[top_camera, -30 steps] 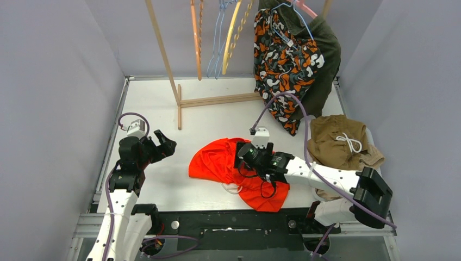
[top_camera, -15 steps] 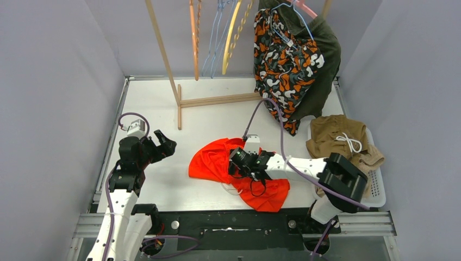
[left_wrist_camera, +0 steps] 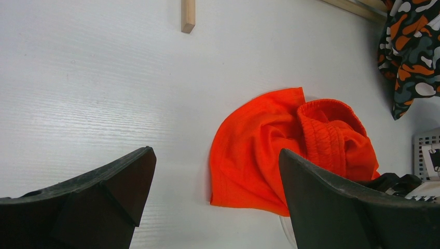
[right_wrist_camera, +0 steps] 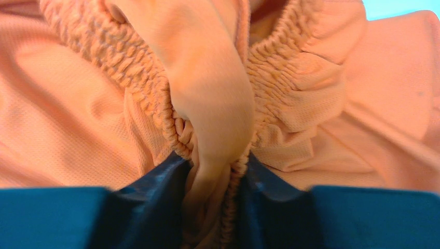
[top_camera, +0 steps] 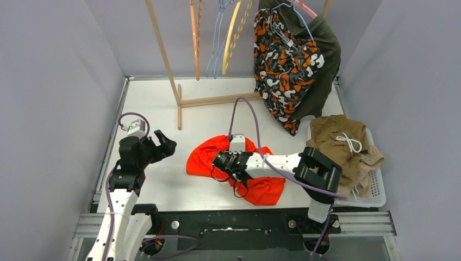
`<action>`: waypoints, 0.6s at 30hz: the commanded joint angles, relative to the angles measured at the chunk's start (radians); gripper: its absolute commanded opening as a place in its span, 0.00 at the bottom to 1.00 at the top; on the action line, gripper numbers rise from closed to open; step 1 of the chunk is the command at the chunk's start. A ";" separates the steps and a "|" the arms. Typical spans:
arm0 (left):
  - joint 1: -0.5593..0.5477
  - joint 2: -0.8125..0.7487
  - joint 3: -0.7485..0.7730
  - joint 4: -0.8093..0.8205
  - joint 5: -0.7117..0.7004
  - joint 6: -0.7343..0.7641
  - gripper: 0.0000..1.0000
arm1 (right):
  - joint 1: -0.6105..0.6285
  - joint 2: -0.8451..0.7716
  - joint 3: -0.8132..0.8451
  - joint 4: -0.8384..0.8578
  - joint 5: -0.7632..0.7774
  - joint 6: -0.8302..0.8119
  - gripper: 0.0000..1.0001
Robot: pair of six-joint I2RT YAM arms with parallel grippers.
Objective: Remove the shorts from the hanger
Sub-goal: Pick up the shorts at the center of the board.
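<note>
Bright orange-red shorts [top_camera: 260, 190] lie crumpled on the white table, off any hanger. My right gripper [top_camera: 220, 161] lies over them, shut on a fold of their elastic waistband [right_wrist_camera: 207, 93], which is pinched between the two fingers [right_wrist_camera: 155, 192]. My left gripper [top_camera: 166, 142] hangs open to their left, well apart; its wrist view shows the same shorts [left_wrist_camera: 259, 145] between its spread fingers [left_wrist_camera: 124, 181]. Orange-black-white camouflage shorts [top_camera: 285, 65] hang from a hanger [top_camera: 292, 7] on the rack, with dark green shorts [top_camera: 326, 60] behind them.
A wooden rack [top_camera: 179, 103] stands at the back with several bare hangers [top_camera: 217, 38] on it. Brown shorts with a white drawstring [top_camera: 337, 144] lie heaped in a white basket [top_camera: 375, 196] at the right. The right arm's purple cable [top_camera: 244, 109] arcs over the table.
My right arm has come down onto the orange-red shorts and its jaws have closed on the waistband. The left arm has not moved.
</note>
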 commanded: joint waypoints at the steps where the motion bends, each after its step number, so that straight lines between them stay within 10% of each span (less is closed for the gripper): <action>1: 0.005 -0.001 0.007 0.054 0.021 0.015 0.90 | -0.038 -0.125 -0.066 -0.051 0.059 -0.064 0.08; 18: 0.006 -0.004 0.006 0.056 0.026 0.017 0.90 | -0.075 -0.684 0.186 -0.456 0.561 -0.036 0.02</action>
